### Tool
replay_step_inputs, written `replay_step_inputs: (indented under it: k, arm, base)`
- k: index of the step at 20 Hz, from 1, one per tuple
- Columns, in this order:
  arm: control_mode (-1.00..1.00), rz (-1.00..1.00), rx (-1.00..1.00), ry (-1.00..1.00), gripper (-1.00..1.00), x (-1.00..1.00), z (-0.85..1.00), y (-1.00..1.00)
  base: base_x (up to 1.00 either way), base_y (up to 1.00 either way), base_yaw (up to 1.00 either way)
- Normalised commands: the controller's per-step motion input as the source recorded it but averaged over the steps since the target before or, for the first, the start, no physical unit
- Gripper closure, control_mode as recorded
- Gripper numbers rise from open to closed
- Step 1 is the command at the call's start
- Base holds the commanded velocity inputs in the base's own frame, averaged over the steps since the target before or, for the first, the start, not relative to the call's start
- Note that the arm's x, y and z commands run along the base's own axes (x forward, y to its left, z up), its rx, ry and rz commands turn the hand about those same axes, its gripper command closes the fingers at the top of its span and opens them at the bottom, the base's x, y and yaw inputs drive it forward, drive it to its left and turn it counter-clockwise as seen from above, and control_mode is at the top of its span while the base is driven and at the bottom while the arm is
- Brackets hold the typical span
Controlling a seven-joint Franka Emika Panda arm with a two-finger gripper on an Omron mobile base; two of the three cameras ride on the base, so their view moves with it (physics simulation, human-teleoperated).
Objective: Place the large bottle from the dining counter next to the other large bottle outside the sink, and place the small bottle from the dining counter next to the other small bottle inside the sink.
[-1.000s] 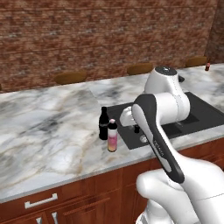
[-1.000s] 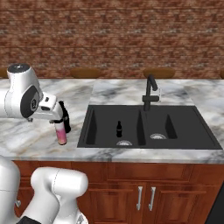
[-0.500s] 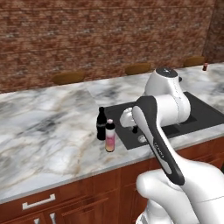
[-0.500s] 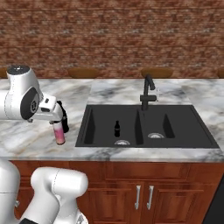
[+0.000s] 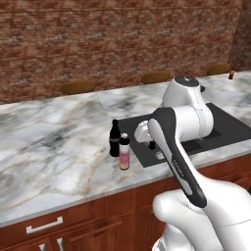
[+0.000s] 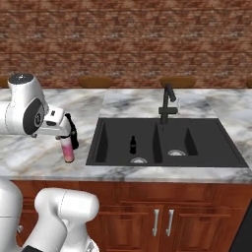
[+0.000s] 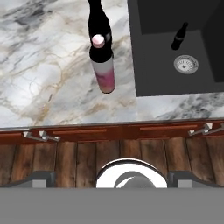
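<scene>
Sink (image 6: pixel 206 147), centre right of the right base view, holds one tiny black bottle (image 6: pixel 132 144) upright by the drain (image 6: pixel 139 160). Pink bottle (image 6: pixel 67 150) stands on the counter (image 6: pixel 29 152) just beside the tall black bottle (image 6: pixel 74 135), left of the sink. Gripper (image 6: pixel 63 129) jaws wide, empty, fingertips showing. Tiny red-brown bottle (image 5: pixel 231 74) barely visible at far right.

arm: rising from the base, bending at the elbow, forearm reaching forward and down | wrist: holding the hand pointing downward | gripper (image 6: pixel 63 134): hanging with jaws spread wide, gripping nothing | fingers (image 7: pixel 41 177): showing as two dark tips set far apart
</scene>
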Motion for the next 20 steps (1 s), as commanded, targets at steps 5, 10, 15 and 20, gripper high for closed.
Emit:
replay_step_inputs:
  k: [5, 10, 15, 20]
  arm:
    - [1.0, 0.0, 0.0, 0.0, -1.0, 0.0, 0.0, 0.0]
    - [1.0, 0.0, 0.0, 0.0, -1.0, 0.0, 0.0, 0.0]
    - [1.0, 0.0, 0.0, 0.0, -1.0, 0.0, 0.0, 0.0]
    - [1.0, 0.0, 0.0, 0.0, -1.0, 0.0, 0.0, 0.0]
  base:
    - [1.0, -0.78, 0.0]
    - [1.0, -0.26, -0.02]
    - [0.09, -0.79, -0.32]
    - [0.01, -0.55, -0.42]
